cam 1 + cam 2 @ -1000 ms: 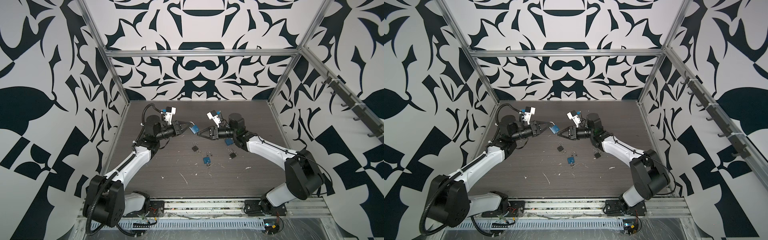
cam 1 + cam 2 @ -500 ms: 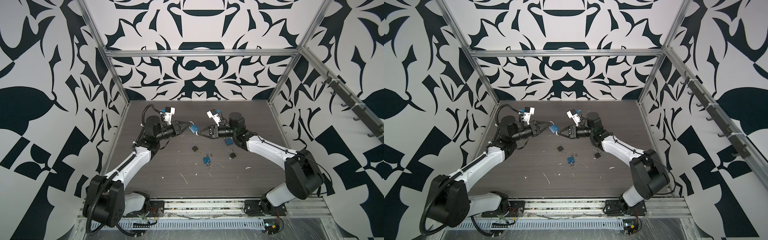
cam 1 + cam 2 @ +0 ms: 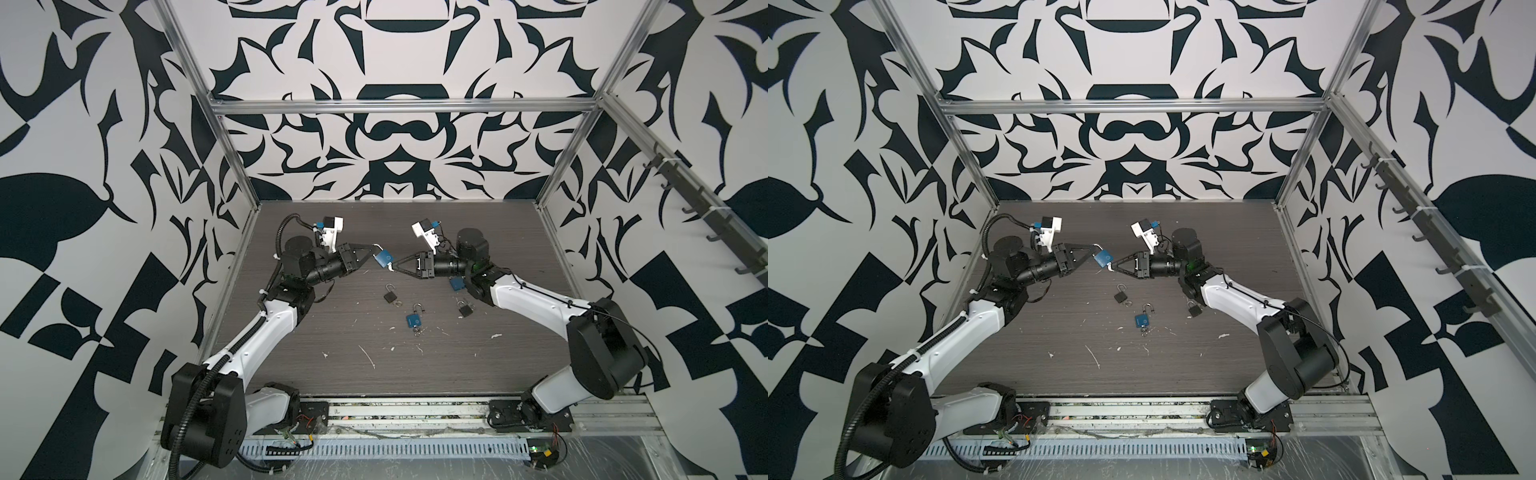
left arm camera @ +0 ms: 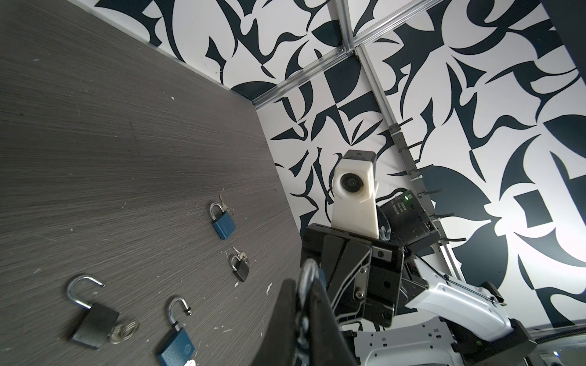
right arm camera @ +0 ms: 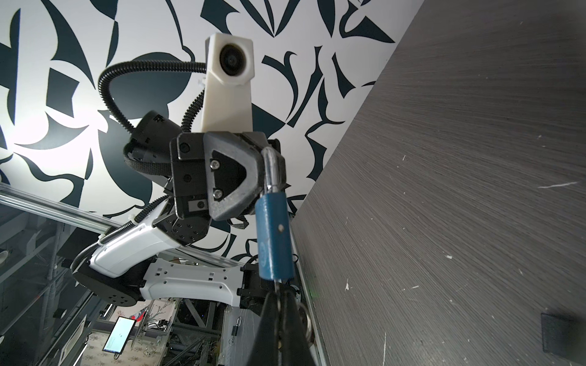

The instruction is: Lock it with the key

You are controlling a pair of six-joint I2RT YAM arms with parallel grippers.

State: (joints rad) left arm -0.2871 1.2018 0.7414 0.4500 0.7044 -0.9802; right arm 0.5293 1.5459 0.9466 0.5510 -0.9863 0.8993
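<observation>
Right claw (image 3: 395, 270) now pinched shut on key (image 5: 277, 286) (just under blue padlock (image 3: 382, 258)), left claw (image 3: 371, 253) clamped on padlock shackle

Left tool (image 3: 375, 252) and right tool (image 3: 395, 268) both clamped tight, tips facing, held aloft

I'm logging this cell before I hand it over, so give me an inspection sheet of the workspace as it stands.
Surface: dark wood-grain table, scuffed.
Job's things: held padlock, blue, in the air; key at its bottom end.
Clutter: two open padlocks, two shut padlocks, white flecks on the table.
Grippers: left gripper shut on held padlock's shackle; right gripper shut on key.
Cables: black conduit on left arm.
Surroundings: patterned walls, metal frame, hook rail.
</observation>
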